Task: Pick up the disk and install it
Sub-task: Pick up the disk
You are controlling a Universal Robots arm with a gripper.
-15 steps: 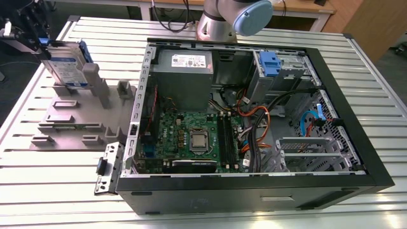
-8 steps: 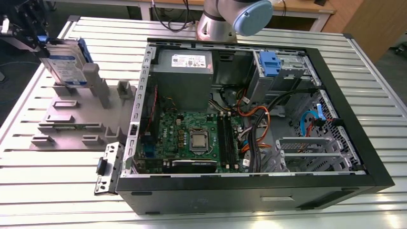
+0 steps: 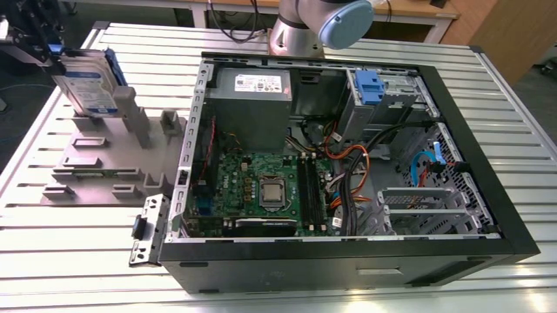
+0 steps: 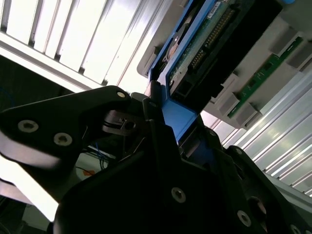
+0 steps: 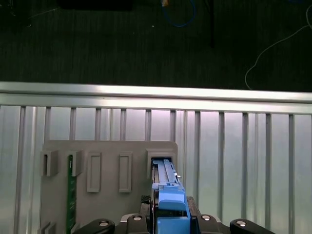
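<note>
The disk [image 3: 87, 88], silver with a white-and-blue label and a blue rail frame, stands on edge in a slot of the grey holder [image 3: 96, 163] at the exterior view's far left. My gripper [image 3: 54, 55] comes down on its top edge and is shut on the disk. In the second wrist view the black fingers [image 4: 156, 122] clamp the blue rail [image 4: 178, 114], and the disk's circuit-board side [image 4: 209, 44] extends beyond them. In the first wrist view the blue frame [image 5: 168, 195] sits between the finger bases, over the holder [image 5: 107, 151].
An open black computer case [image 3: 348, 248] lies on the slatted metal table, right of the holder. It holds a grey power-supply box [image 3: 252, 98], a motherboard [image 3: 261, 186] and a silver cage with a blue latch [image 3: 370, 88]. The table edge [image 5: 156, 90] lies just beyond the holder.
</note>
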